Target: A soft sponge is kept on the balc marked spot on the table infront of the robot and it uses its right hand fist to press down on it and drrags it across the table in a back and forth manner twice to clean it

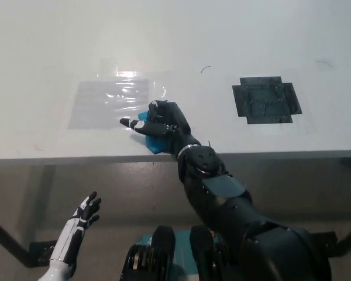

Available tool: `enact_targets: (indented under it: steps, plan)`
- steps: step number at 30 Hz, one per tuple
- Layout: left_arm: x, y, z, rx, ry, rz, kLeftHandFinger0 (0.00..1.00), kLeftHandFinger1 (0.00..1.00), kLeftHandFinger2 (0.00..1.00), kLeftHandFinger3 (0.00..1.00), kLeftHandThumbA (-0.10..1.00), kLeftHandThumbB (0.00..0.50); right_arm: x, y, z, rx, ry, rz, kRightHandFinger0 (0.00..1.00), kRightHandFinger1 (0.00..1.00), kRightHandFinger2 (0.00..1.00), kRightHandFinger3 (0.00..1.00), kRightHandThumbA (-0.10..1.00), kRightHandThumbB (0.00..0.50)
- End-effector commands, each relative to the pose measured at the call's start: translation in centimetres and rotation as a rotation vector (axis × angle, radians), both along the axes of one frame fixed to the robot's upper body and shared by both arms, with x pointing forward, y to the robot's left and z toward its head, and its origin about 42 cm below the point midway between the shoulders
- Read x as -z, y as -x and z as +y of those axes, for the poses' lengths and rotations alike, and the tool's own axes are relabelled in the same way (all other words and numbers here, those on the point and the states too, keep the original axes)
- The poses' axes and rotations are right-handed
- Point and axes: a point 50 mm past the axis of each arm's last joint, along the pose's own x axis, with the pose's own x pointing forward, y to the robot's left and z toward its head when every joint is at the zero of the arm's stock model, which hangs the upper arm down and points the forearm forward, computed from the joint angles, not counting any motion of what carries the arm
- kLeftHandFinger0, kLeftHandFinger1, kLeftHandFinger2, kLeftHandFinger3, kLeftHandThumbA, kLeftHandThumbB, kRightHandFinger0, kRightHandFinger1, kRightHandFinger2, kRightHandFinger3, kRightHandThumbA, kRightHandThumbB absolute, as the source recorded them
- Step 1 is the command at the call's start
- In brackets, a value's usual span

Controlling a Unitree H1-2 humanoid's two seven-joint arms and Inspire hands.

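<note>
1. Head view, right hand: the black right hand [161,125] lies on the white table [234,35], close to its front edge. The hand presses down on the blue sponge [154,142]. Its fingers are curled over the sponge, with one finger extended toward picture left.
2. Head view, sponge: only a blue part of the sponge shows beneath and in front of the hand. It sits at the right edge of the clear taped sheet [108,103].
3. Head view, mark: the black marked spot [266,99] is bare and lies well apart from the sponge, toward picture right.
4. Head view, left hand: the white left hand [85,215] rests below the table edge at lower left, released, fingers spread, holding nothing.
</note>
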Motion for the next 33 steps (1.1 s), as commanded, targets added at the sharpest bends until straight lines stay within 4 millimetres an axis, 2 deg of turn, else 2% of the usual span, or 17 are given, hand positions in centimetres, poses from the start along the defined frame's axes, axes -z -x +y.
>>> enact_targets:
  steps: [1, 3, 6, 7, 11, 13, 16, 18, 20, 22, 24, 26, 27, 28, 31, 32, 33]
  plan:
    - [-0.5, 0.1, 0.1, 0.008, -0.012, -0.042, 1.00, 1.00, 1.00, 1.00, 1.00, 0.333, 1.6, -0.7, -3.8, 0.051, 0.041, 0.031, 0.00, 0.00, 0.18, 0.11, 1.00, 0.091]
    - [-0.4, 0.2, 0.1, 0.001, -0.009, -0.040, 1.00, 1.00, 1.00, 1.00, 1.00, 0.328, 2.1, -1.0, -5.7, 0.086, 0.055, 0.056, 0.00, 0.00, 0.21, 0.19, 1.00, 0.115]
    - [0.0, 0.6, 0.1, 0.004, -0.001, -0.033, 1.00, 1.00, 1.00, 1.00, 1.00, 0.320, 3.2, -1.3, -8.6, 0.138, 0.067, 0.079, 0.00, 0.00, 0.23, 0.21, 1.00, 0.097]
    - [0.0, 0.6, 0.0, 0.008, 0.001, -0.032, 1.00, 1.00, 1.00, 1.00, 1.00, 0.319, 3.8, -1.5, -11.4, 0.194, 0.090, 0.096, 0.00, 0.00, 0.23, 0.20, 1.00, 0.090]
    - [0.2, 0.8, -0.1, 0.005, 0.005, -0.023, 1.00, 1.00, 1.00, 1.00, 1.00, 0.328, 5.0, -1.5, -16.1, 0.261, 0.094, 0.118, 0.00, 0.00, 0.15, 0.20, 1.00, 0.086]
    - [0.2, 0.8, -0.1, 0.003, 0.007, -0.025, 1.00, 1.00, 1.00, 1.00, 1.00, 0.329, 5.5, -1.4, -18.8, 0.304, 0.084, 0.124, 0.00, 0.00, 0.17, 0.23, 1.00, 0.069]
    - [0.5, 1.4, 0.0, 0.001, -0.001, -0.024, 1.00, 1.00, 1.00, 1.00, 1.00, 0.321, 6.6, -0.7, -23.6, 0.393, 0.080, 0.156, 0.00, 0.00, 0.09, 0.14, 1.00, 0.101]
    - [0.6, 1.4, 0.0, -0.005, -0.002, -0.023, 1.00, 1.00, 1.00, 1.00, 1.00, 0.314, 6.9, -0.3, -26.4, 0.452, 0.074, 0.167, 0.00, 0.00, 0.09, 0.13, 1.00, 0.111]
    - [0.7, 1.4, 0.0, -0.007, -0.003, -0.024, 1.00, 1.00, 1.00, 1.00, 1.00, 0.319, 6.9, 0.1, -29.1, 0.512, 0.050, 0.171, 0.00, 0.00, 0.05, 0.10, 1.00, 0.101]
    - [0.6, 1.4, -0.1, -0.008, 0.005, -0.021, 1.00, 1.00, 1.00, 1.00, 1.00, 0.322, 6.9, 0.3, -30.4, 0.542, 0.050, 0.177, 0.00, 0.00, 0.04, 0.10, 1.00, 0.106]
    - [0.8, 1.3, 0.0, -0.009, 0.007, -0.024, 1.00, 1.00, 1.00, 1.00, 1.00, 0.320, 6.9, 0.8, -32.7, 0.571, 0.063, 0.171, 0.00, 0.00, 0.07, 0.10, 1.00, 0.077]
    - [0.8, 1.4, 0.0, -0.012, 0.009, -0.020, 1.00, 1.00, 1.00, 1.00, 1.00, 0.325, 7.1, 1.5, -34.8, 0.613, 0.067, 0.179, 0.00, 0.00, 0.18, 0.18, 1.00, 0.101]
    - [0.9, 1.5, 0.1, -0.015, 0.010, -0.016, 1.00, 1.00, 1.00, 1.00, 1.00, 0.328, 7.5, 2.0, -35.7, 0.627, 0.062, 0.188, 0.00, 0.00, 0.24, 0.26, 1.00, 0.110]
    - [0.9, 1.5, 0.1, -0.015, 0.006, -0.020, 1.00, 1.00, 1.00, 1.00, 1.00, 0.324, 7.7, 2.6, -37.2, 0.651, 0.069, 0.191, 0.00, 0.00, 0.25, 0.26, 1.00, 0.113]
    - [0.9, 1.5, 0.0, -0.008, 0.012, -0.021, 1.00, 1.00, 1.00, 1.00, 1.00, 0.321, 8.1, 3.5, -38.9, 0.712, 0.023, 0.206, 0.00, 0.00, 0.29, 0.27, 1.00, 0.104]
    - [0.9, 1.4, 0.0, -0.009, 0.010, -0.020, 1.00, 1.00, 1.00, 1.00, 1.00, 0.321, 8.3, 3.9, -39.5, 0.745, -0.032, 0.215, 0.00, 0.00, 0.35, 0.32, 1.00, 0.097]
    - [0.9, 1.3, 0.0, -0.008, 0.008, -0.021, 1.00, 1.00, 1.00, 1.00, 1.00, 0.321, 8.5, 4.4, -40.5, 0.759, 0.019, 0.238, 0.00, 0.01, 0.39, 0.39, 1.00, 0.115]
